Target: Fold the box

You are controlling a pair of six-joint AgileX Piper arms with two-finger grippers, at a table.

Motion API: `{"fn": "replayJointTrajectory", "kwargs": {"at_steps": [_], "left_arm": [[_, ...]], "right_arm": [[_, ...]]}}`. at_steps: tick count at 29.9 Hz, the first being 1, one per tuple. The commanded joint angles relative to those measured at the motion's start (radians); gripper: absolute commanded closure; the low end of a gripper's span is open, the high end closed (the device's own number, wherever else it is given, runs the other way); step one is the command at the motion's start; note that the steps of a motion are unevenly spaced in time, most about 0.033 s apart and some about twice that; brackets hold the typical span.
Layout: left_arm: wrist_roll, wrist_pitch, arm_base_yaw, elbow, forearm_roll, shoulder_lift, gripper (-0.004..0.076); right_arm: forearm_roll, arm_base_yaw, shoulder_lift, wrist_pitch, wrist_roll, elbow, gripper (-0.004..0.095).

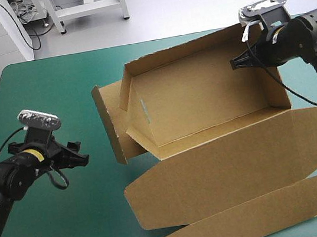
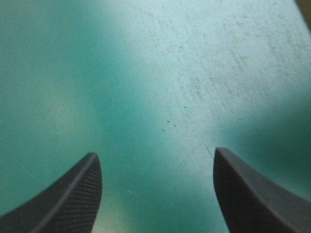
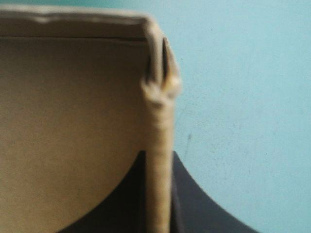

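Box [image 1: 202, 94] wall clamped in the right gripper [image 1: 235, 63].

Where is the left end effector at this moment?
In the high view, the left end effector is open over the bare teal-green cover on the left side. Its nearest neighbour is the box, to its right, and they do not touch.

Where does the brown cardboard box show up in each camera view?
High view: brown cardboard box, walls raised, on the teal-green cover's middle and right.
Left wrist view: not clearly in it; only cover ahead of open left gripper.
Right wrist view: its wall between the right gripper's fingers.
Shared landmark: the right gripper at the box's far corner.
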Motion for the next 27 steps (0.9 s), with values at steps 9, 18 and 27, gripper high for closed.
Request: {"fn": "replayJointTrajectory", "kwargs": {"at_steps": [9, 18, 27], "left_arm": [[0.483, -0.038, 0.381, -0.103, -0.667, 0.258, 0.0258], [0.811, 0.119, 0.433, -0.101, -1.081, 0.489, 0.0258], [1.056, 0.455, 0.419, -0.101, -1.493, 0.626, 0.0276]], "right_arm": [[0.010, -0.009, -0.039, 0.009, 0.000, -0.032, 0.0928], [0.010, -0.009, -0.039, 0.009, 0.000, -0.032, 0.0928], [0.012, -0.009, -0.037, 0.007, 0.000, -0.032, 0.0928]]}}
